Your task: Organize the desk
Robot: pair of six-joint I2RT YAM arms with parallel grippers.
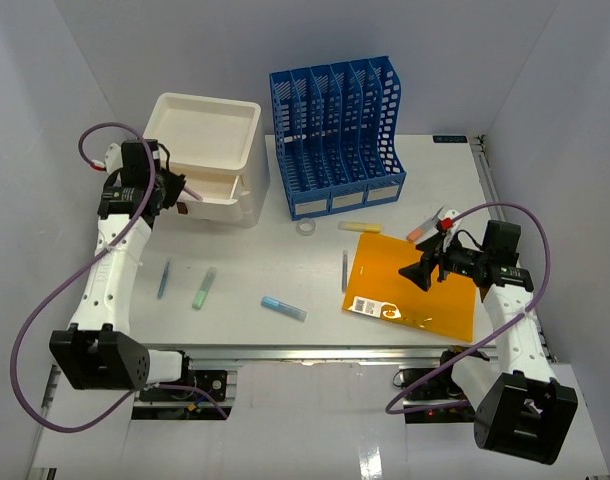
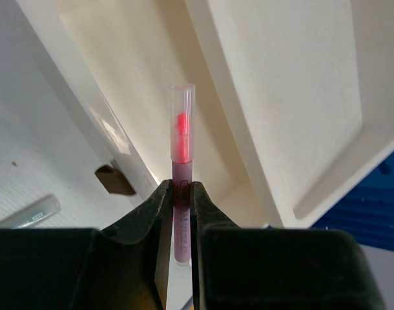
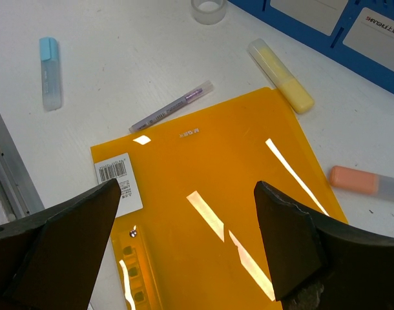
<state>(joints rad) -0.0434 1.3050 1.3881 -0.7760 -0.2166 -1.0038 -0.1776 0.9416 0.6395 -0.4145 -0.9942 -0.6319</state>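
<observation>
Stowing a pink highlighter (image 2: 181,139): the left gripper (image 2: 182,194) is clenching it at the open drawer (image 2: 132,77), far left on the surface (image 1: 285,275); judging by this, releasing it inside comes next. The right gripper (image 3: 184,232) is hovering released above the orange folder (image 3: 210,168).

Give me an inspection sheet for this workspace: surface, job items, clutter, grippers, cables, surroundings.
Surface: white desk, scattered with stationery.
Job's things: drawer unit, drawer open; blue file rack; orange folder lying flat.
Clutter: blue highlighter, green highlighter, yellow highlighter, salmon highlighter, purple pen, blue pen, tape roll, all loose.
Grippers: left gripper shut on pink highlighter at the open drawer; right gripper open above the folder.
Cables: purple cables loop beside both arms, off the items.
Surroundings: plain grey walls; nothing else seen.
</observation>
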